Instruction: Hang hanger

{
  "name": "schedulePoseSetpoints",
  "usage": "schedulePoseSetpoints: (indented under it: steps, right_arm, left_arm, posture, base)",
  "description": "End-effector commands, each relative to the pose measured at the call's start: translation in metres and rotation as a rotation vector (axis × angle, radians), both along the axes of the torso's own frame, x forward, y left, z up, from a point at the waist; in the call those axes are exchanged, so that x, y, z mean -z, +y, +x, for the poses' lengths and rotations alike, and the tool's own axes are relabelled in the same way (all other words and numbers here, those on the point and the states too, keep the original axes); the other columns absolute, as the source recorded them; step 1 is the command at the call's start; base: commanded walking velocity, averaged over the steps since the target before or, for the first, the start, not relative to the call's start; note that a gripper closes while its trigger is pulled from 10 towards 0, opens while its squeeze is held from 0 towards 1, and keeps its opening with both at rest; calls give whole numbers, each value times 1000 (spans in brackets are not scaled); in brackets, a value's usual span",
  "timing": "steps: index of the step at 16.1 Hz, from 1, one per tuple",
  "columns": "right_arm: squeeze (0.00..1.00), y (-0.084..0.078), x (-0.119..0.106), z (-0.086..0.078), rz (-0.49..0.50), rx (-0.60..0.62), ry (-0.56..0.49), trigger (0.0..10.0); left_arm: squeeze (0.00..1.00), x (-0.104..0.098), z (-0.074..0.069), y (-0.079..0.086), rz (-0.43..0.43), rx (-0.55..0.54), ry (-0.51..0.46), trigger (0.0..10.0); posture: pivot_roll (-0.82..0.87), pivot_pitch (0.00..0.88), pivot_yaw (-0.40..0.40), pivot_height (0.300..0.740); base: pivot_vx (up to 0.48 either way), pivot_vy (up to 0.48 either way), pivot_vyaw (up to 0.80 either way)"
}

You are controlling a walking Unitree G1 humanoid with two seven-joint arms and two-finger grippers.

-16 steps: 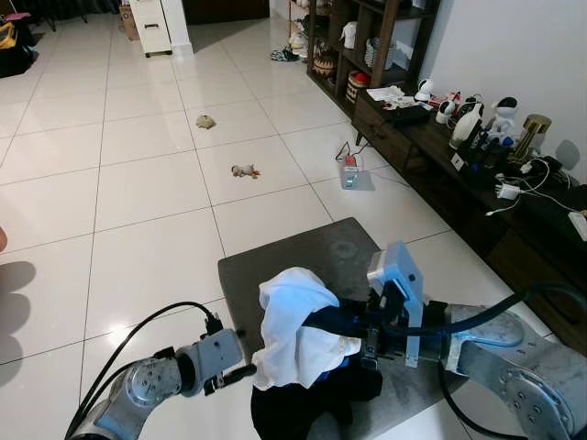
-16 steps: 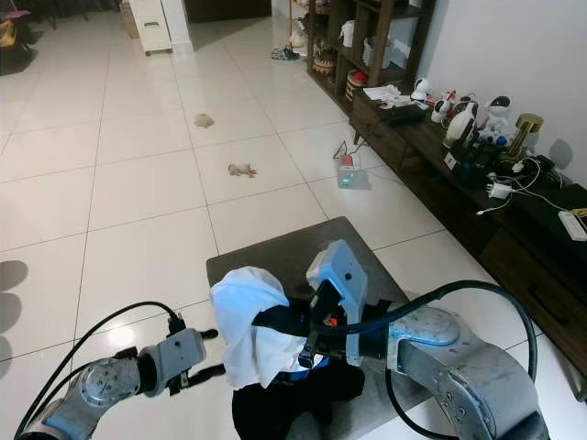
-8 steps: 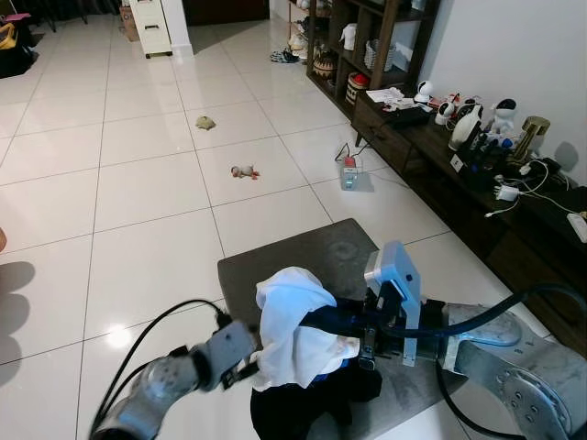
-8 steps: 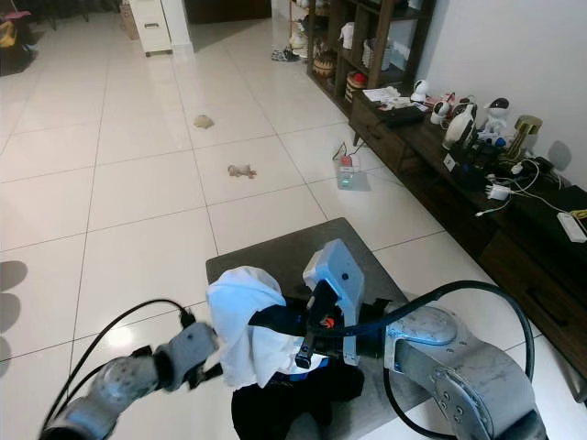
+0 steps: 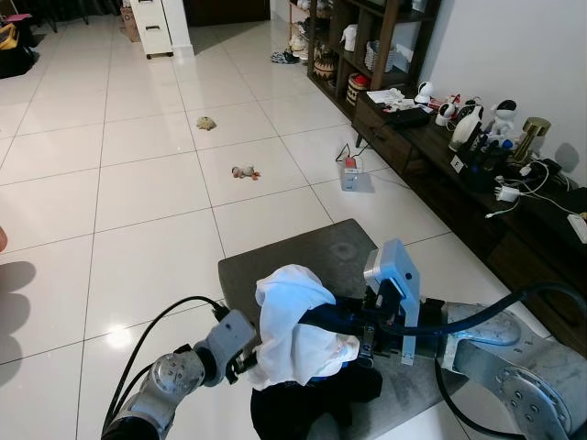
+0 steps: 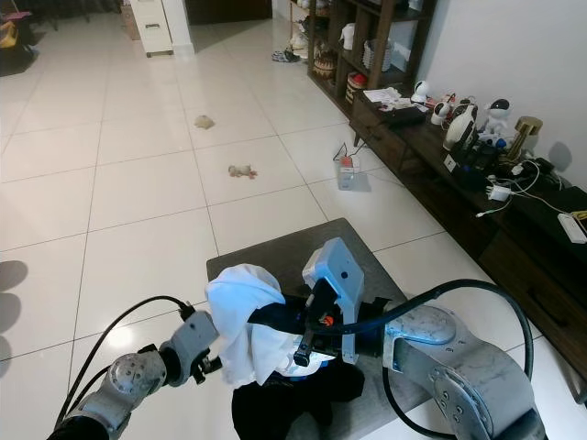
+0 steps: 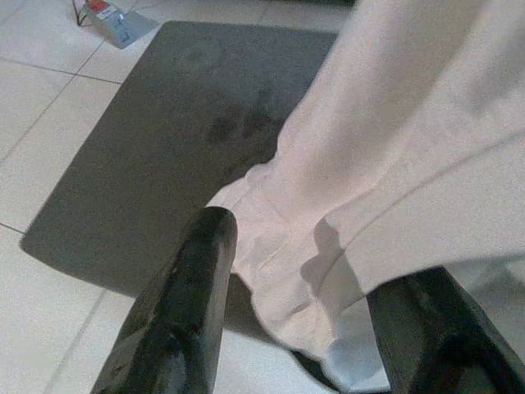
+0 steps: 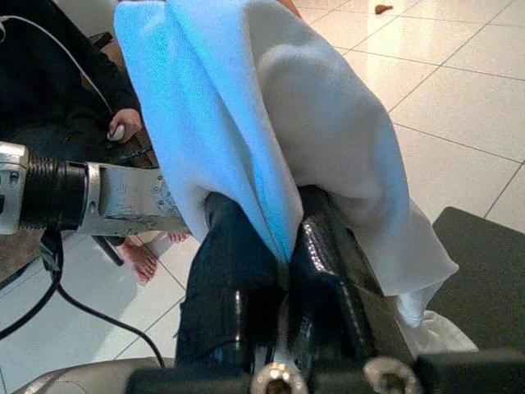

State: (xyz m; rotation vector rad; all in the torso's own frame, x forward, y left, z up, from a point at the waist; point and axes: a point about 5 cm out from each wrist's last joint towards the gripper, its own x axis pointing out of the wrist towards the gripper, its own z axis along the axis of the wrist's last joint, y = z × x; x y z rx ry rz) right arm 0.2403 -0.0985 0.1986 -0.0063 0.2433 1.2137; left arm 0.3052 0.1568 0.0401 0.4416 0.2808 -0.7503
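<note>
A white cloth hangs draped over the fingers of my right gripper, which is shut on a fold of it low in front of me. Below it stands a black part of my own base, with a bit of blue showing beside it. At the cloth's left edge my left gripper is open. In the left wrist view the white cloth's lower hem lies between its two black fingers. I cannot make out a hanger.
A grey mat lies on the white tile floor under the cloth. A low dark cabinet with toys and cables runs along the right wall. A small box with a cable and two small items lie on the tiles. A person's hand and bare foot are close behind.
My left gripper has moved right to the hem of the white cloth. The right arm and the cloth have stayed almost where they were.
</note>
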Motion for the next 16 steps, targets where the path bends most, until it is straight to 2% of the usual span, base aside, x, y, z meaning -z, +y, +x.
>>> schedulePoseSetpoints:
  steps: [1, 3, 6, 9, 16]
  right_arm:
    - [0, 5, -11, -4, 19, -35, -50, 0]
    - [0, 5, -13, -5, 24, -40, -54, 0]
    - [0, 4, -14, -6, 22, -45, -56, 0]
    - [0, 4, -15, -7, 22, -44, -59, 0]
    - [0, 3, -13, -5, 19, -34, -52, 0]
  left_arm:
    - [0, -1, 2, 2, -37, -23, 19, 0]
    - [0, -7, 6, 0, -104, -29, 14, 0]
    - [0, -6, 7, -5, -99, 17, 56, 0]
    - [0, 0, 2, -10, -159, 68, 180, 0]
    - [0, -3, 4, -3, -207, 36, 189, 0]
  posture:
    - [-103, 113, -49, 740]
    - [-105, 115, -51, 740]
    - [-109, 115, -51, 740]
    - [-114, 114, -52, 740]
    - [-109, 117, -50, 740]
  base:
    - [0, 0, 0]
    - [0, 0, 0]
    - [0, 0, 0]
    - [0, 0, 0]
    - [0, 0, 0]
